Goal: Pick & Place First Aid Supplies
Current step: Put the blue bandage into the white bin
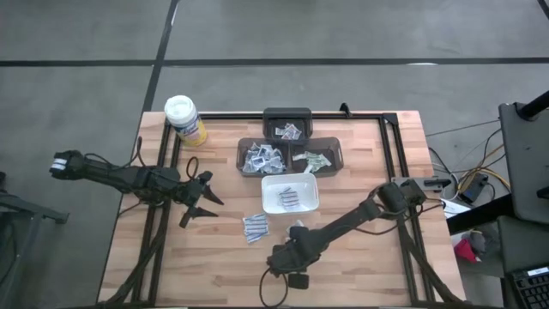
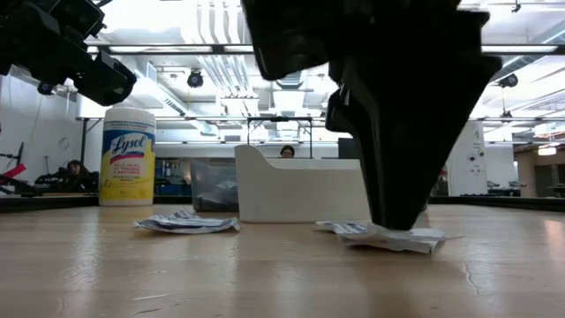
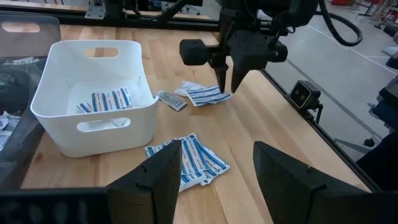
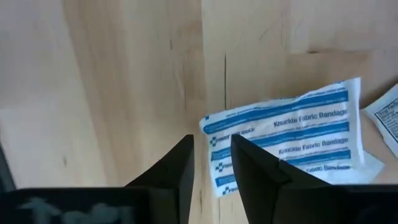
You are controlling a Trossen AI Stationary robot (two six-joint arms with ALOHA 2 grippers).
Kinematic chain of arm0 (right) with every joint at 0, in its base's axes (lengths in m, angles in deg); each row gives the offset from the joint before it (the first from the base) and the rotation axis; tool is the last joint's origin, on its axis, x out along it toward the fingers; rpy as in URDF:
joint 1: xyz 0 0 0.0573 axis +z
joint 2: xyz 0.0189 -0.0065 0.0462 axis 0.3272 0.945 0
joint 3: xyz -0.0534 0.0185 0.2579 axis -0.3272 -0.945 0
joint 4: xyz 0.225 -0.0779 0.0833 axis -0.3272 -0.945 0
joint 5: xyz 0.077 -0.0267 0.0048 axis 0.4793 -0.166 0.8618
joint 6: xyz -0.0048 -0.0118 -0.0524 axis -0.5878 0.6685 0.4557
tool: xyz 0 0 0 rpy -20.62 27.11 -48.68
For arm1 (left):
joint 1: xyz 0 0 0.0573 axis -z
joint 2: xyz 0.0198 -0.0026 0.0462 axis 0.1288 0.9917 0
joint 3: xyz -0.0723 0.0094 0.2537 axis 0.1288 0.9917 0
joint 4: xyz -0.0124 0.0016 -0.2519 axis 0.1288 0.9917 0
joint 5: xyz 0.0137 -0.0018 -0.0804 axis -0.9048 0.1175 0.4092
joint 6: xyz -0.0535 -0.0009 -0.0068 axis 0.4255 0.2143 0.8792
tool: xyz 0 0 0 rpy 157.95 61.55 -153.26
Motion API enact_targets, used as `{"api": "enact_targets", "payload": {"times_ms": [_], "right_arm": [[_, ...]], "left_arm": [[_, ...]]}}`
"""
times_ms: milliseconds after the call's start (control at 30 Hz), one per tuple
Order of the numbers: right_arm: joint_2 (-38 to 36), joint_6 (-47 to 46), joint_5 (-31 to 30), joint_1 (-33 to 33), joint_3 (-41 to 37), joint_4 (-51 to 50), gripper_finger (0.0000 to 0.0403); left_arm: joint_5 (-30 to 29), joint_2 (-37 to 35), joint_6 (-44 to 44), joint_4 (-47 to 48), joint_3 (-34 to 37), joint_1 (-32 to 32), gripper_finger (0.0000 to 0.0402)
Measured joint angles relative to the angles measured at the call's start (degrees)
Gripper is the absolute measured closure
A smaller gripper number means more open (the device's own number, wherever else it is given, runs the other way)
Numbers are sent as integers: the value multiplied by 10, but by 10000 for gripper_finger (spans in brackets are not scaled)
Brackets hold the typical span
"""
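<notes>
R gripper (image 3: 227, 84) is down at the wooden table top (image 1: 360, 257), pointing straight at a white flat sealed packet with blue stripes printed "Knuckle Fabric Bandage" (image 4: 292, 134). Its two dark fingers stand slightly apart with a narrow gap, tips at the packet's edge – nothing clamped between them as far as the wrist view shows. A second, smaller white packet (image 4: 385, 118) lies just beside the striped one.

Around it: a white rectangular plastic tray with handle cut-outs (image 3: 46, 93) sits near, between the two arms, w/ several blue-striped packets (image 3: 106, 99) already inside. A loose pile of the same packets (image 3: 196, 162) lies on the wood in front of the tray, apart from the R gripper's spot. Behind the tray are three dark bins (image 1: 290, 148) holding more supplies – white-grey in two, greenish in one. A yellow Lysol canister with white lid (image 1: 184, 120) stands at the table's far left corner.

L gripper (image 1: 199, 199) hangs over the table's left side, fingers half open, holding nothing, well apart from the tray.
</notes>
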Motion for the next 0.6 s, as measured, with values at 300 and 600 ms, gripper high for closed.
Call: {"api": "enact_targets", "payload": {"times_ms": [300,600], "right_arm": [[20,0,3,4,0,0,308],[22,0,-6,4,11,-4,330]], "left_arm": [[0,0,1,0,0,0,204],[0,0,0,0,0,0,204]]}}
